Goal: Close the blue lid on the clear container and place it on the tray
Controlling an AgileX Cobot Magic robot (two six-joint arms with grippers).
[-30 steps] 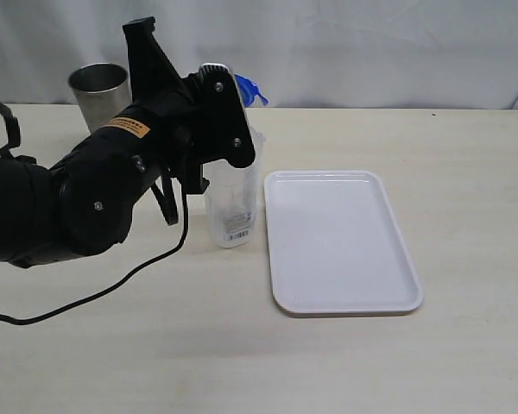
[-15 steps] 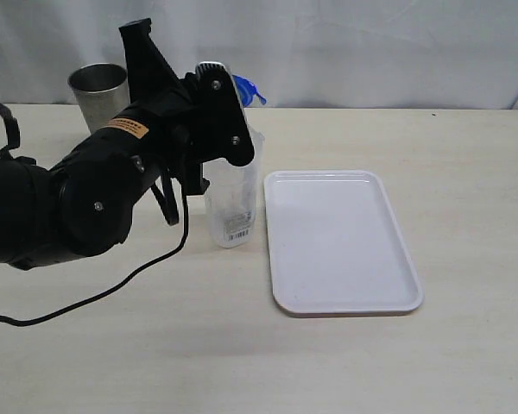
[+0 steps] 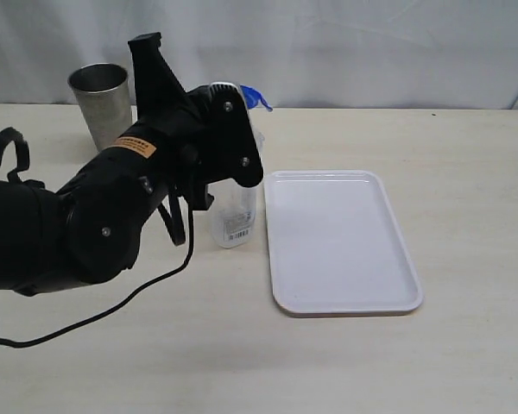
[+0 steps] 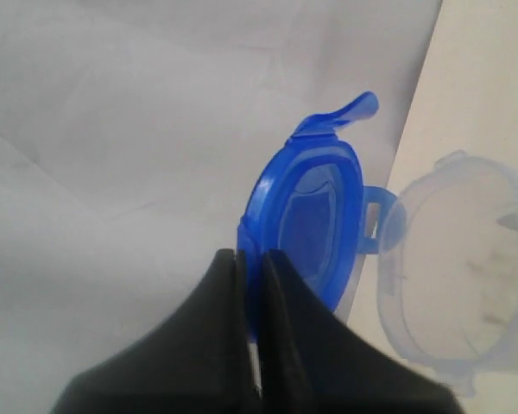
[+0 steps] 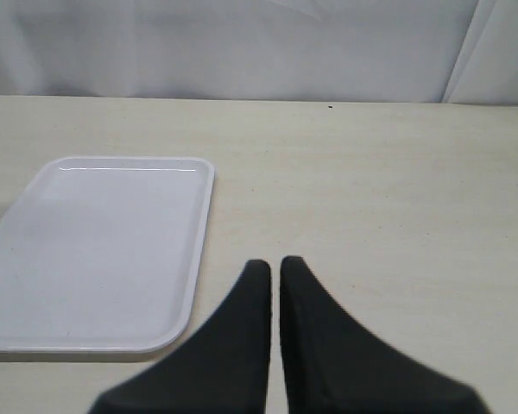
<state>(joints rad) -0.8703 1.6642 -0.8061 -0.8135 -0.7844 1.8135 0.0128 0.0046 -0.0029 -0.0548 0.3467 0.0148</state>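
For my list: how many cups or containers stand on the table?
2: a steel cup at the back left; a clear container beside the tray, partly behind the arm, which may hide others.

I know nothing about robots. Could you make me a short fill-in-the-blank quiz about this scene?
The left gripper pinches the lid, whose colour is ___.
The tray is coloured ___.
In the exterior view, the container stands off the tray, on its ___ side.
The right gripper is shut and holds ___.
Missing words: blue; white; left; nothing.
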